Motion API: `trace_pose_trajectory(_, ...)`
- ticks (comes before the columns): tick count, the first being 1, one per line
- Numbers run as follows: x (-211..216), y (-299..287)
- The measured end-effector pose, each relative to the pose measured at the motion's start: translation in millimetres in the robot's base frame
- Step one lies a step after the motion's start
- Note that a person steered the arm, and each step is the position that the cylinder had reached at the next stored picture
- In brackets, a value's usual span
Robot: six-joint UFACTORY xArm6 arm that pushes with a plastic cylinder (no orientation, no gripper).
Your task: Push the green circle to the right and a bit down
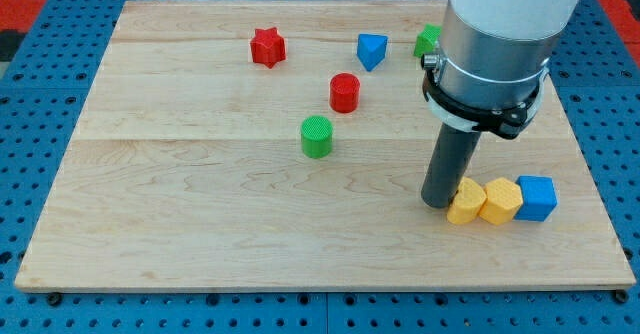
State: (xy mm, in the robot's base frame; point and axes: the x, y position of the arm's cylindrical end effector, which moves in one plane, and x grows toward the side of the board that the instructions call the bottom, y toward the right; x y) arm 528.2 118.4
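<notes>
Nothing is done yet: the green circle (316, 136) sits untouched, well left of my tip (437, 203); no gripper is fitted.

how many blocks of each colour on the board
red: 2, star and cylinder
green: 2, circle and one partly hidden behind the arm
blue: 2
yellow: 2
total: 8

The wooden board (200, 224) carries a red star (267, 47), blue block (371, 50), red cylinder (344, 92), green circle (316, 136), two yellow blocks (466, 202) (500, 200) touching, a blue cube (537, 197), and a partly hidden green block (428, 40).
</notes>
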Motion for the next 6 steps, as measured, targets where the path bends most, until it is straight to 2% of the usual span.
trace_pose_trajectory(1,2,-25)
trace_pose_trajectory(3,-5,-134)
trace_pose_trajectory(4,-46,-176)
trace_pose_trajectory(5,-85,-179)
trace_pose_trajectory(6,-89,-133)
